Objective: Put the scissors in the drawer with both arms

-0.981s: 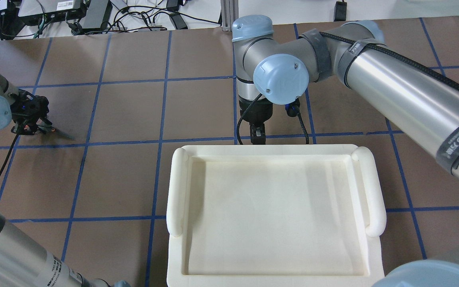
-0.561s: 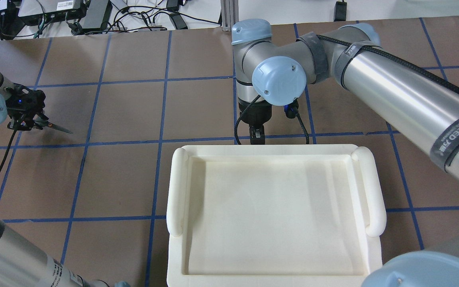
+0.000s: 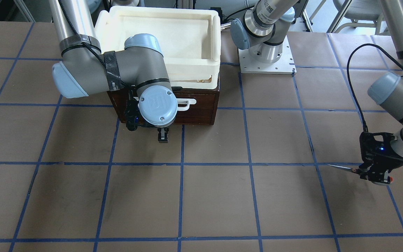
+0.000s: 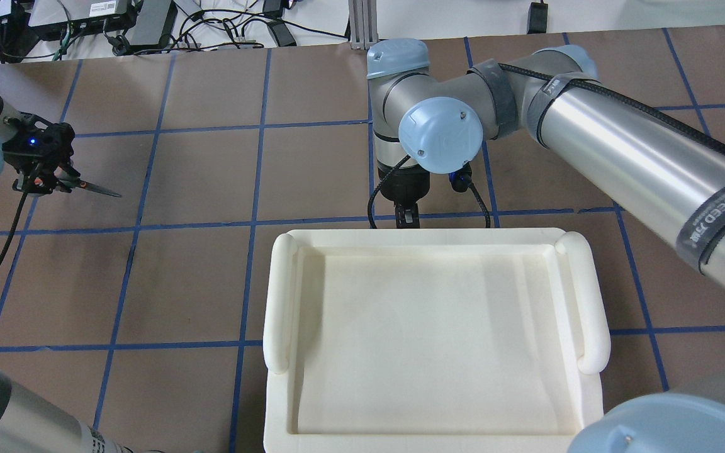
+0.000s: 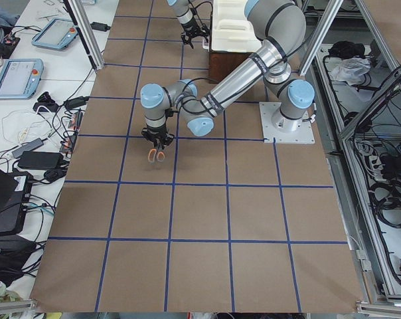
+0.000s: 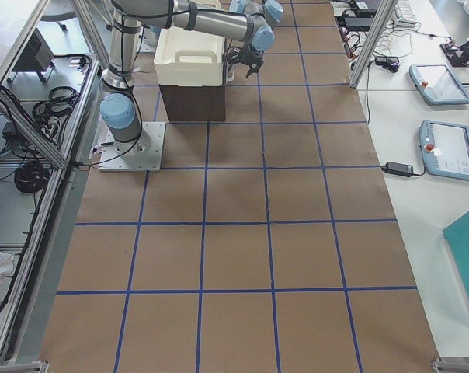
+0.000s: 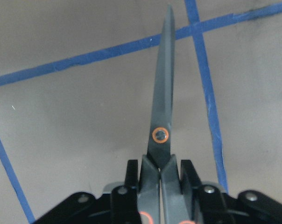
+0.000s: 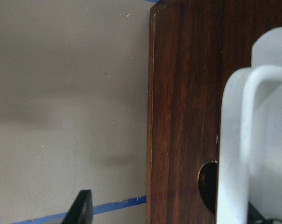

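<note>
My left gripper (image 4: 41,182) is shut on the scissors (image 4: 95,189) at the table's far left. It holds them by the handle end with the blades closed and pointing toward the table's middle. In the left wrist view the scissors (image 7: 162,116) stick out between the fingers (image 7: 130,186) over brown paper. The drawer (image 3: 201,105) is dark brown wood with a white bar handle (image 3: 185,104) and looks closed. My right gripper (image 3: 163,135) hangs open just in front of the drawer front, beside the handle. The right wrist view shows one finger (image 8: 81,205) and the handle (image 8: 246,140) close up.
A cream-white foam tray (image 4: 277,302) sits on top of the drawer cabinet and hides it from overhead. The table is brown paper with a blue tape grid. The left arm's base plate (image 3: 266,57) stands next to the cabinet. Cables and tablets lie beyond the table's edges.
My left gripper has moved up and slightly sideways with the scissors in it. The right gripper has stayed in front of the drawer, with only the arm's elbow shifting.
</note>
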